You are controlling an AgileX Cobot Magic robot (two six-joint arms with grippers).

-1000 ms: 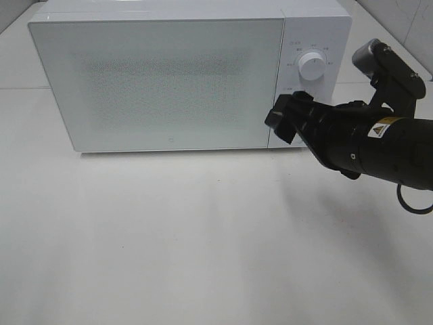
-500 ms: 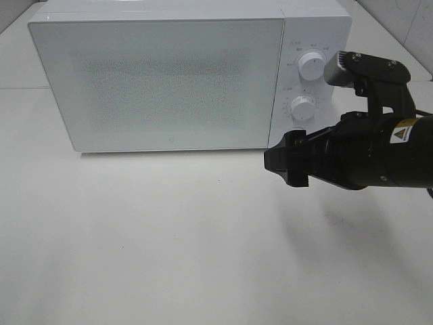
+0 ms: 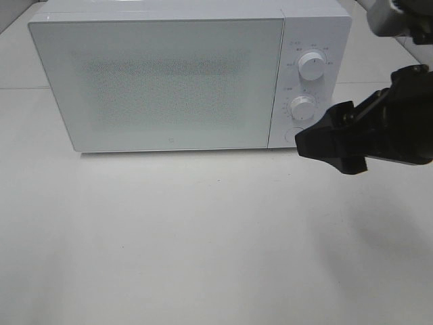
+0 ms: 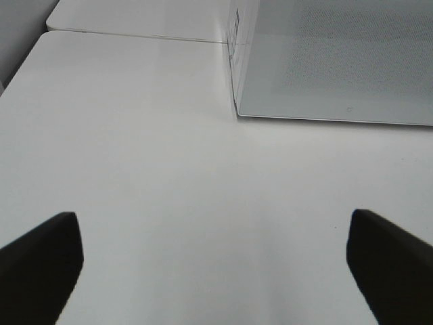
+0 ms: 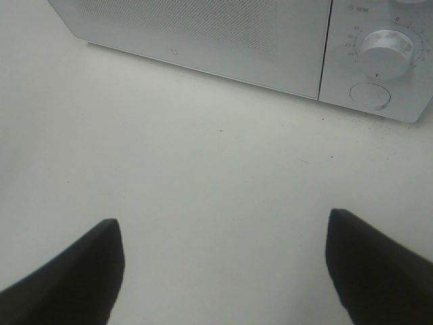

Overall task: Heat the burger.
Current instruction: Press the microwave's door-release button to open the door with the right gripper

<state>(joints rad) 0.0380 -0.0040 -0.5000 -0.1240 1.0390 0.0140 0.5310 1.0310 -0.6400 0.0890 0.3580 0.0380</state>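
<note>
The burger is out of view in every frame. The white microwave stands at the back of the table with its door shut. My right gripper hovers in front of the control panel's lower right, open and holding nothing. In the right wrist view its two dark fingers stand wide apart over bare table, and the gripper faces the microwave's lower knob and round button. My left gripper is open and empty above the table, left of the microwave.
The control panel carries an upper knob, a lower knob and a round button. White tabletop stretches in front of the microwave. The right arm's dark body fills the right edge of the exterior view.
The right gripper has pulled back from the control panel, moving right and away from the lower knob, which now shows. The left arm has not visibly moved.
</note>
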